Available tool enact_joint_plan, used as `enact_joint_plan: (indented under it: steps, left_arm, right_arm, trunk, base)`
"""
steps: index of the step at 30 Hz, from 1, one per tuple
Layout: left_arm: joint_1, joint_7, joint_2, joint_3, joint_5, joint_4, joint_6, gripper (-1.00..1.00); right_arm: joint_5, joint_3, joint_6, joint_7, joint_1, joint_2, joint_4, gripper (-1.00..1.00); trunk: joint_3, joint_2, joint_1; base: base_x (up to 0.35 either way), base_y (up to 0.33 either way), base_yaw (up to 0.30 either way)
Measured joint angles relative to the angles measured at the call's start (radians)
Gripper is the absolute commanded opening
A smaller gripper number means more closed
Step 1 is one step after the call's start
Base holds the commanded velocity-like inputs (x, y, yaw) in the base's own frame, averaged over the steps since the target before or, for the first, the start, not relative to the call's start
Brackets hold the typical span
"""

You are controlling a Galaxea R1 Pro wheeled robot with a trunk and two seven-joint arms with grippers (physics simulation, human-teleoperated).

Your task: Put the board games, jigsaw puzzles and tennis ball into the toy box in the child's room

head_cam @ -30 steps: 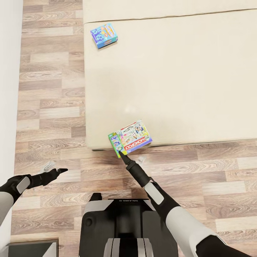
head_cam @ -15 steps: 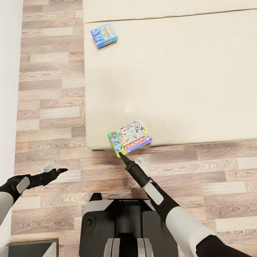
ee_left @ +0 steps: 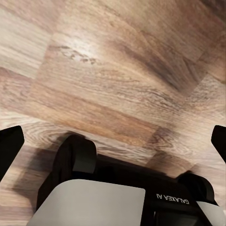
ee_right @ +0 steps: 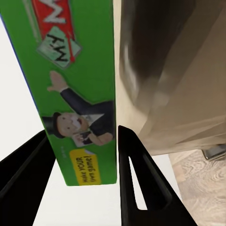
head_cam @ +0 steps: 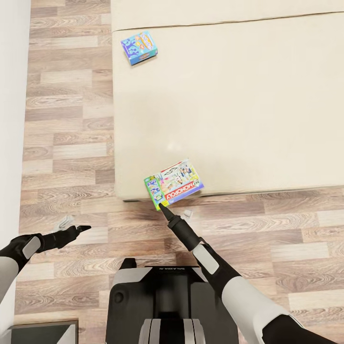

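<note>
The Monopoly board game (head_cam: 174, 185) lies at the front edge of the bed (head_cam: 248, 105), near its front left corner, and our right gripper (head_cam: 161, 205) meets the box's overhanging green side (ee_right: 77, 94); its two fingers (ee_right: 134, 174) straddle that edge, seemingly grasping it, though contact is hard to confirm. The light blue board game (head_cam: 139, 47) sits near the bed's far left edge. Our left gripper (head_cam: 79, 229) hangs spread open above the wood-plank floor (head_cam: 67, 143).

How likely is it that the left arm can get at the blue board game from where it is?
Probably not: the left gripper hangs over the floor, and the blue board game lies far up the bed.
</note>
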Motion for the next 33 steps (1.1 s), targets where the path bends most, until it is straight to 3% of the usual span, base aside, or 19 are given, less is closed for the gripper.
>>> enact_joint_plan:
  steps: [6, 16, 18, 22, 25, 29, 33]
  left_arm:
    - [0.000, 0.000, 0.000, 0.000, 0.000, 0.000, 0.001, 1.00]
    - [0.000, 0.000, 0.000, 0.000, -0.002, 0.000, 0.000, 1.00]
    - [0.000, 0.000, 0.000, 0.000, -0.003, 0.000, 0.000, 1.00]
    - [0.000, 0.000, 0.000, 0.000, -0.003, 0.000, -0.001, 1.00]
    - [0.000, 0.000, 0.000, 0.000, -0.003, 0.000, -0.002, 1.00]
    - [0.000, 0.000, 0.000, 0.000, -0.003, 0.000, -0.002, 1.00]
    - [0.000, 0.000, 0.000, 0.000, -0.003, 0.000, -0.002, 1.00]
  right_arm:
    - [-0.001, 0.000, 0.001, 0.001, 0.000, 0.000, 0.000, -1.00]
    - [0.017, 0.009, 0.114, -0.013, 0.000, 0.000, -0.015, -1.00]
    - [0.035, 0.009, 0.139, -0.013, 0.000, 0.000, -0.014, -1.00]
    - [0.123, 0.009, 0.191, -0.011, 0.000, 0.000, -0.015, -1.00]
    - [0.158, 0.007, 0.241, -0.011, 0.000, 0.000, -0.026, -1.00]
    - [0.178, 0.007, 0.312, -0.011, -0.001, 0.000, -0.091, -1.00]
    - [0.200, 0.007, 0.332, -0.013, 0.000, 0.000, -0.123, -1.00]
  trunk:
    - [0.009, 0.021, -0.011]
    - [0.041, 0.091, -0.050]
    - [0.047, 0.105, -0.057]
    - [0.059, 0.133, -0.073]
    - [0.069, 0.154, -0.084]
    - [0.081, 0.182, -0.100]
    - [0.094, 0.210, -0.115]
  base:
    - [0.000, 0.000, 0.000]
    - [0.000, 0.000, 0.000]
    - [0.000, 0.000, 0.000]
    - [0.000, 0.000, 0.000]
    - [0.000, 0.000, 0.000]
    - [0.000, 0.000, 0.000]
    - [0.000, 0.000, 0.000]
